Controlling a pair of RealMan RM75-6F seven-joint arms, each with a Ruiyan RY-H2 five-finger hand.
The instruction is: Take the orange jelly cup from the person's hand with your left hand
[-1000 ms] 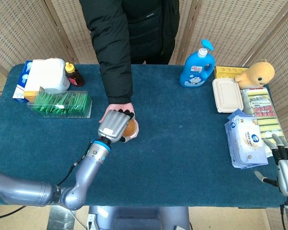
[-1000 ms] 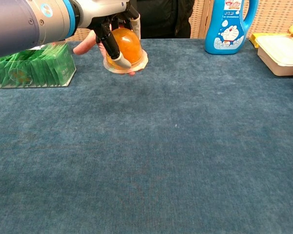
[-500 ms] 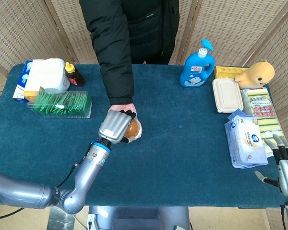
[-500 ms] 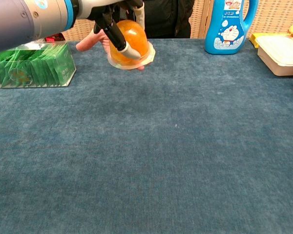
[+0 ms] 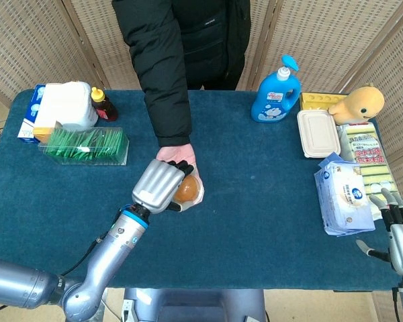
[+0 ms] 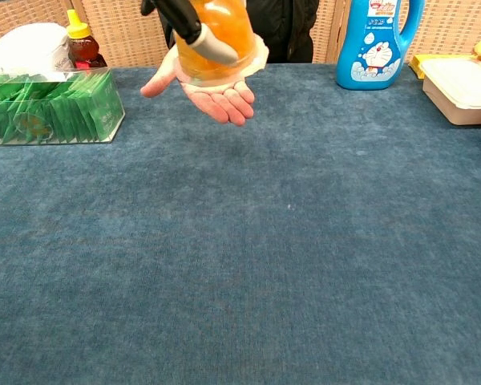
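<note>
My left hand (image 5: 160,185) grips the orange jelly cup (image 5: 187,190) from the side, near the middle of the blue table. In the chest view the orange jelly cup (image 6: 218,40) hangs just above the person's open palm (image 6: 212,95), with one of my fingers (image 6: 194,32) across its front. Whether the cup's rim still touches the palm I cannot tell. The person's hand (image 5: 177,153) reaches in from the far side in a black sleeve. My right hand (image 5: 401,228) hangs past the table's near right corner, fingers apart and holding nothing.
A clear box of green packets (image 5: 86,145) lies at the left, with a white jar (image 5: 67,104) and sauce bottle (image 5: 103,104) behind. A blue detergent bottle (image 5: 276,90), white lidded box (image 5: 318,133), wipes pack (image 5: 344,196) and plush toy (image 5: 359,102) fill the right side.
My left hand has risen with the jelly cup, lifting it off the person's palm and a little toward me and to the right. The palm now shows open beneath. The right hand stays put.
</note>
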